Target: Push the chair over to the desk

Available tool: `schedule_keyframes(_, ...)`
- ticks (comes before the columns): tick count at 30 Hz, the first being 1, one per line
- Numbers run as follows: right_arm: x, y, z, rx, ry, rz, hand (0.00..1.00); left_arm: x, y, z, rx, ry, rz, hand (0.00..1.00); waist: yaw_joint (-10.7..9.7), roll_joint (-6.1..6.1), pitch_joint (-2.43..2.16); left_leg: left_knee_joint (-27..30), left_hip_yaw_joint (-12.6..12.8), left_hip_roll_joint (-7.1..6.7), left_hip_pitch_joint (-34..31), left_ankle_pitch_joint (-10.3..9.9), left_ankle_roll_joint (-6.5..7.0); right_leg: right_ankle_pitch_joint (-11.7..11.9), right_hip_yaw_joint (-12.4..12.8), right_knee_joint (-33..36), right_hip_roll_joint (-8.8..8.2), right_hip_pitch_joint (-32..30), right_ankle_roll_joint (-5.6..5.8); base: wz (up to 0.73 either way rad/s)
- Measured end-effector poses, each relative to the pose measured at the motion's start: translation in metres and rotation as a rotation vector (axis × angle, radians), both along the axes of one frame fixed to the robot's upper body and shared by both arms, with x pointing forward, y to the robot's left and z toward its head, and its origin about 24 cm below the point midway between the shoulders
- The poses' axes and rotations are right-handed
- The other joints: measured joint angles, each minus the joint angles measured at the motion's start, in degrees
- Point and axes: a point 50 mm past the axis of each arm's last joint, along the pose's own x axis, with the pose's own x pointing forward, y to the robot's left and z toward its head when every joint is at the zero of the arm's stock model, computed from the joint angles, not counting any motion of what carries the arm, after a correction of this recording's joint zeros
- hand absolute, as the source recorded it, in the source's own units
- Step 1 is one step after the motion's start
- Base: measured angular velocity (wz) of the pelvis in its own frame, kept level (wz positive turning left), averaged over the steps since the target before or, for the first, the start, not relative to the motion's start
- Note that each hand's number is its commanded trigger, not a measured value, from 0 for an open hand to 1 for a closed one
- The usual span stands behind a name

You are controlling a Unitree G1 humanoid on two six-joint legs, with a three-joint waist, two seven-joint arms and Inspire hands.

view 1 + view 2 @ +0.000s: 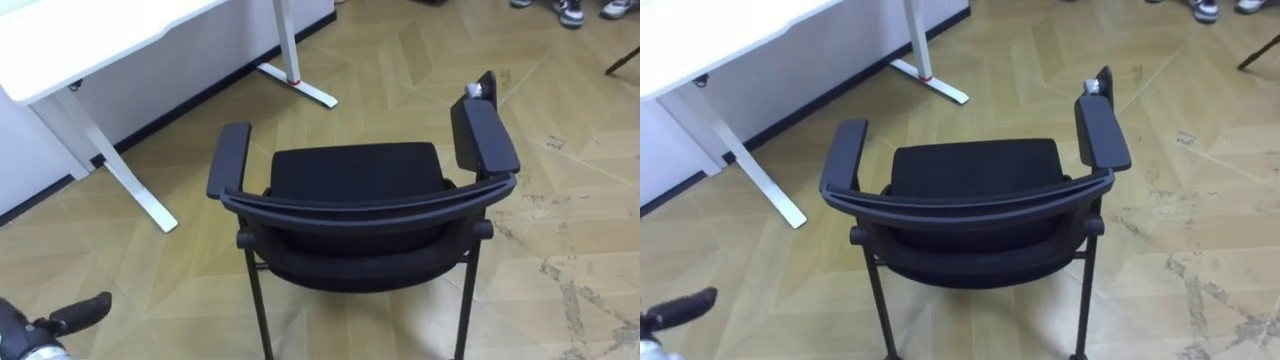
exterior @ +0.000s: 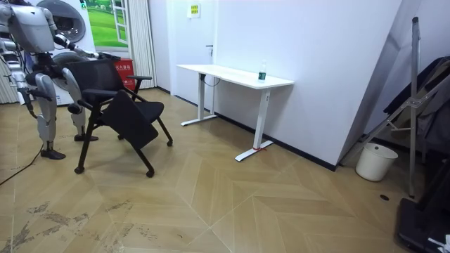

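Pale herringbone wood floor (image 2: 281, 204) spreads out before me, scuffed in patches. To my left a white desk (image 2: 232, 74) stands against a plain white wall (image 2: 316, 56), with a small bottle (image 2: 263, 70) on top. Farther along sits a white bucket (image 2: 375, 161).

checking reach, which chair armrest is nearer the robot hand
The left armrest, on the desk side: the left robot hand shows low on that side, far from the right armrest.

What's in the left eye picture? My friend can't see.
A black chair with armrests, seen from behind, stands on a wooden floor. A white desk is upper left; the robot's left hand is bottom left, not touching the chair.
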Motion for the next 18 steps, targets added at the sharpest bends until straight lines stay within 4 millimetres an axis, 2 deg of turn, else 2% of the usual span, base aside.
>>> schedule_keyframes(3,0.001,0.001,0.000,0.002,-0.005,0.006,0.00,0.025,-0.011,0.022,0.131,-0.049,-0.138,0.00,0.0,-0.14,0.25,0.0,-0.1,0.00,-0.1,0.0,0.02,0.0,0.0,0.0,0.00,-0.1,0.02,0.00)
schedule_keyframes(5,0.003,0.002,0.000,0.015,-0.014,0.019,0.00,0.039,-0.019,0.045,0.272,-0.100,-0.237,0.00,-0.9,-0.23,0.31,0.0,-0.1,0.00,-0.2,-0.2,0.02,0.0,0.0,-0.1,0.00,-0.1,0.03,0.00)
schedule_keyframes(7,0.007,0.003,0.000,0.022,-0.023,0.031,0.00,0.046,-0.024,0.058,0.354,-0.127,-0.283,0.00,-1.5,-0.11,0.31,0.0,0.0,-0.01,-0.4,-0.3,0.02,0.0,0.0,-0.2,0.00,-0.3,0.03,-0.02)
schedule_keyframes(11,0.007,0.004,0.000,0.033,-0.023,0.075,0.00,0.066,-0.040,0.081,0.515,-0.147,-0.424,0.00,-1.5,0.08,0.20,-0.1,0.3,-0.01,-0.4,-0.5,-0.12,0.0,0.4,-0.1,0.00,-0.5,0.00,-0.05)
schedule_keyframes(14,0.013,0.005,0.000,0.040,-0.037,0.106,0.00,0.074,-0.055,0.088,0.659,-0.083,-0.584,0.00,-1.9,0.35,0.01,-0.1,0.5,-0.08,-0.7,-0.8,-0.06,0.0,0.5,-0.2,-0.08,-0.6,0.01,-0.02)
schedule_keyframes(18,0.024,0.005,0.001,0.039,-0.047,0.143,0.00,0.081,-0.076,0.082,0.743,0.026,-0.773,0.00,-3.2,0.85,-0.12,-0.1,0.1,-0.35,-0.8,-0.8,0.00,0.0,0.2,-0.1,-0.30,-0.5,0.04,0.06)
